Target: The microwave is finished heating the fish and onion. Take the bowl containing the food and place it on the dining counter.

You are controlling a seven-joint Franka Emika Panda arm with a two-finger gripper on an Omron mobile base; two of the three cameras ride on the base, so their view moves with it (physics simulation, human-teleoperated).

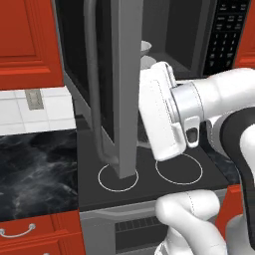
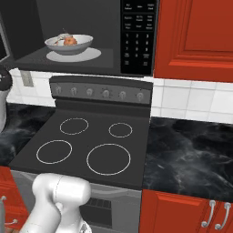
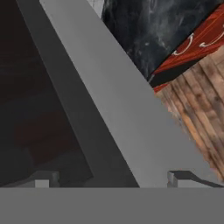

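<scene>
Inside the open dark grey microwave, the stiff, light grey-white bowl wants a rim grip; the gripper is spread around the door edge.

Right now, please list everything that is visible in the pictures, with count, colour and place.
dark grey box microwave: one, above the stove, door swung open
wide shallow grey-white bowl: one, inside the microwave on a flat white plate
small round orange-red onion: one, in the bowl
pale grey-beige fish lump: one, in the bowl beside the onion
black stove with ring burners: one, four white rings, between counters
glossy black marbled counter: both sides of the stove
red cabinets: above and below
white robot hand: one, close against the open door, grip state unclear
</scene>
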